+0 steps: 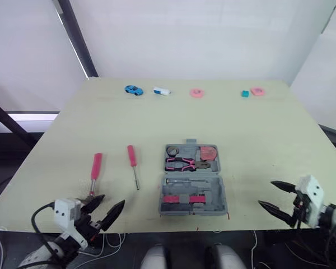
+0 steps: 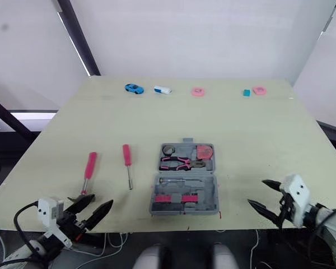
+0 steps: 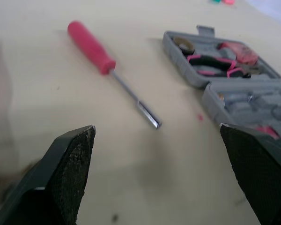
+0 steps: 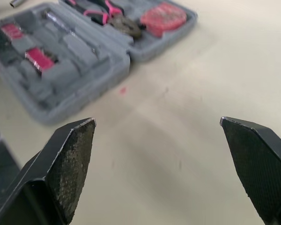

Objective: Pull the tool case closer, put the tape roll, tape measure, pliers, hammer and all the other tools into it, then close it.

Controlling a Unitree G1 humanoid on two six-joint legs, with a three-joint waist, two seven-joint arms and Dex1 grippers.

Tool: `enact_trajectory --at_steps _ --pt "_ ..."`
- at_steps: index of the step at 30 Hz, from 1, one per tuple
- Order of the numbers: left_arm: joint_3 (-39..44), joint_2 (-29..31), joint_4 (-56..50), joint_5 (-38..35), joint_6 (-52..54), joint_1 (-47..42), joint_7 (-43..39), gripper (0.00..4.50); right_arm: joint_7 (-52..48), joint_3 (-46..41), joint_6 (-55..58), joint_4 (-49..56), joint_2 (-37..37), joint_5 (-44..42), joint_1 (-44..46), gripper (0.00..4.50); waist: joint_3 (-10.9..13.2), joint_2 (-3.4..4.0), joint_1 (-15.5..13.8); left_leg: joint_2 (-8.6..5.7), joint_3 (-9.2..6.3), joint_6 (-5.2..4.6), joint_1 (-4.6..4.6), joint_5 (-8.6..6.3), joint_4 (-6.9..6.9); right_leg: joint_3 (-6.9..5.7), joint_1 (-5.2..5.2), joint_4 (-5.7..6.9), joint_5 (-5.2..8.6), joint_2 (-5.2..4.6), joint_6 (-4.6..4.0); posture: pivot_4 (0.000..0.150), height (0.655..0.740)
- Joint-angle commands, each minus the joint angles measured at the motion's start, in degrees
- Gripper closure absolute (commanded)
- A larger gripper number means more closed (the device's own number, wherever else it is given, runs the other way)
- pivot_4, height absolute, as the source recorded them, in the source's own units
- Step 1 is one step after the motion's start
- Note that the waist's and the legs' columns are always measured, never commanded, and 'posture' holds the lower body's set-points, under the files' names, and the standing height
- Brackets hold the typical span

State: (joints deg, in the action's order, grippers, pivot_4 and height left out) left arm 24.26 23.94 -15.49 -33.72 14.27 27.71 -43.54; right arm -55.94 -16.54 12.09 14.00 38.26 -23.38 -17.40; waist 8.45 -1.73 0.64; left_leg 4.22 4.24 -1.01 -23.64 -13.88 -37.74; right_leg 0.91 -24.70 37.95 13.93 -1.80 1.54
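Tool case (image 1: 192, 179) open on table (image 1: 257, 129), between grippers, touching neither. Left gripper (image 1: 111, 200) fingers spread, empty; pink-handled screwdriver (image 1: 134, 163) lies ahead. Right gripper (image 1: 265, 193) spread, empty. Pliers (image 1: 185, 164), tape measure (image 1: 208, 152) in far half; near half's contents indistinct.

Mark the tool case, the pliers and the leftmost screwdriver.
tool case (image 1: 192, 210), left eye view, near wall.
pliers (image 1: 183, 164), left eye view, pink handles.
leftmost screwdriver (image 1: 96, 166), left eye view, pink handle.

Left gripper (image 1: 105, 206) low at the near left, fingers spread wide, right gripper (image 1: 278, 197) low at the near right, fingers likewise parted
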Motion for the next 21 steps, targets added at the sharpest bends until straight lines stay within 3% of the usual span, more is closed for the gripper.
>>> enact_trajectory --at_steps 1,7,17,21 --pt "1.49 0.09 -0.50 0.36 -2.29 1.22 -0.37 0.00 -1.04 -3.83 -0.86 2.25 1.18 -1.98 -2.88 0.04 -0.01 0.02 -0.02 0.00 0.00 0.00 0.01 0.00 -0.03 0.00 0.01 0.01 0.00 -0.02 0.01 0.150 0.7400" --pt "1.70 0.25 -1.32 -0.32 -2.21 0.50 0.56 0.00 -2.38 -3.62 -1.70 1.37 0.76 -3.59 -2.58 0.04 -0.01 0.02 0.02 -0.01 0.00 0.00 0.00 0.00 -0.03 0.00 0.01 -0.01 0.01 -0.03 0.01 0.150 0.7400" --pt "3.11 4.03 -5.14 -2.23 6.07 -7.76 9.11 0.00 -4.36 5.37 3.01 7.22 0.95 -8.15 8.75 0.04 0.00 0.02 -0.03 -0.01 -0.03 0.00 -0.01 0.00 -0.03 -0.01 0.02 0.02 -0.03 0.01 -0.04 0.150 0.7400" --pt "4.90 5.61 -6.67 -2.91 16.27 -12.22 19.39 0.00 -5.34 10.14 5.10 10.35 1.34 -8.82 14.30 0.04 0.00 0.02 -0.03 0.00 -0.05 0.00 -0.02 0.00 -0.03 -0.02 0.03 0.01 -0.12 0.02 -0.18 0.150 0.7400"
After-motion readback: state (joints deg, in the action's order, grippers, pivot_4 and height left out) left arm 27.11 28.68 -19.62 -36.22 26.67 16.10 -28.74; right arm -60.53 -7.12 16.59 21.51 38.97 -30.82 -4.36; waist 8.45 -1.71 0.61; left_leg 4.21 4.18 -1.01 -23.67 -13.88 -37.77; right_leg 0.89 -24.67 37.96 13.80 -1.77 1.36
